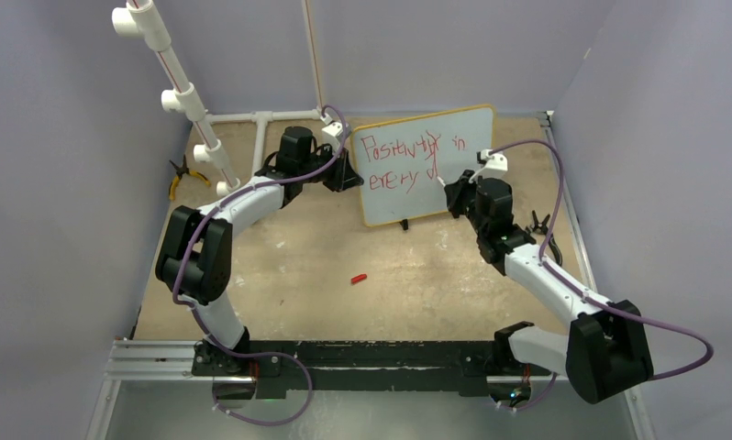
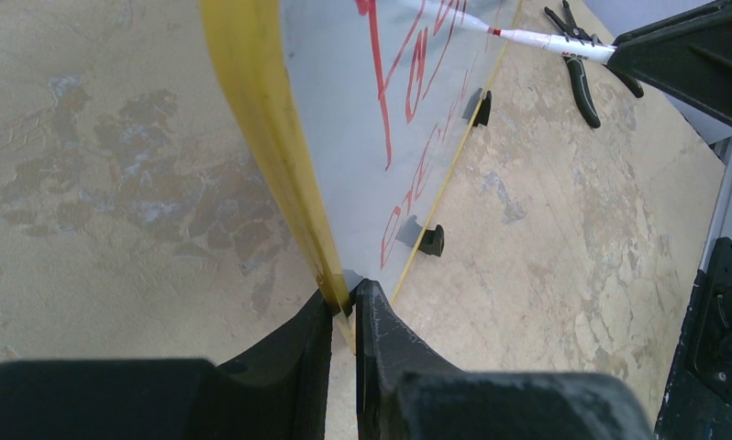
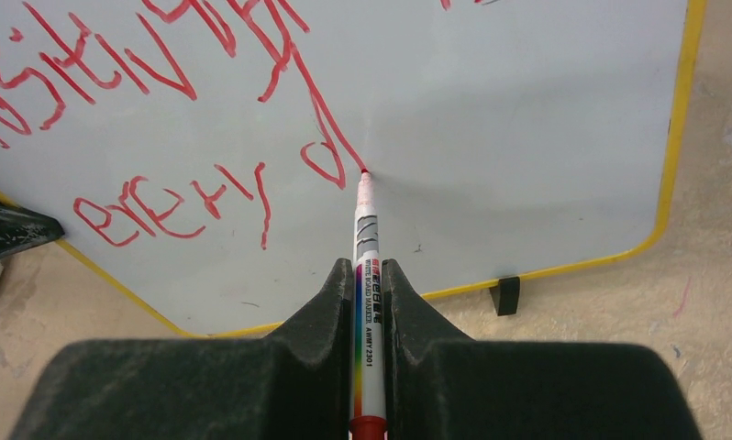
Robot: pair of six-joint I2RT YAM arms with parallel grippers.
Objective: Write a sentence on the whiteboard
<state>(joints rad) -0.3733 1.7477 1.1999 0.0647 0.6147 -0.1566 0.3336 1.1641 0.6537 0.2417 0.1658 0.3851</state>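
— What sort of room is it?
— Plain pale lilac walls [image 1: 60, 183] close in on three sides of a tan desk [image 1: 344, 247], its top mottled and worn in patches. A white pipe frame [image 1: 183, 92] rises at the far left

— Where is the whiteboard?
— The whiteboard [image 1: 408, 203] stands upright on small black feet at the far middle of the desk, yellow-framed, its face toward the arms

— Can the writing be read?
— The sentence [image 1: 394, 156] is thin red scrawl in two lines. The top reads roughly "Positivity in", with the end of the first word scribbled over. Below it is "every", then a lone "d"

— And the claws?
— The left claw [image 2: 346, 298] is clenched on the board's left edge, one finger on each side of the yellow frame. The right claw [image 3: 369, 268] is grasping a marker [image 3: 365, 225], whose red tip touches the board at the foot of the long slanted stroke beside the loop of the "d". The barrel has a rainbow stripe and the print "WHITE BOARD MARKER", then a code ending 2301

— Anything smaller?
— Yellow-handled pliers [image 1: 181, 177] lie at the desk's left edge and black pliers [image 2: 578, 69] lie on the right of the board. A small red piece [image 1: 359, 278] lies alone nearer the arms, well apart from the board
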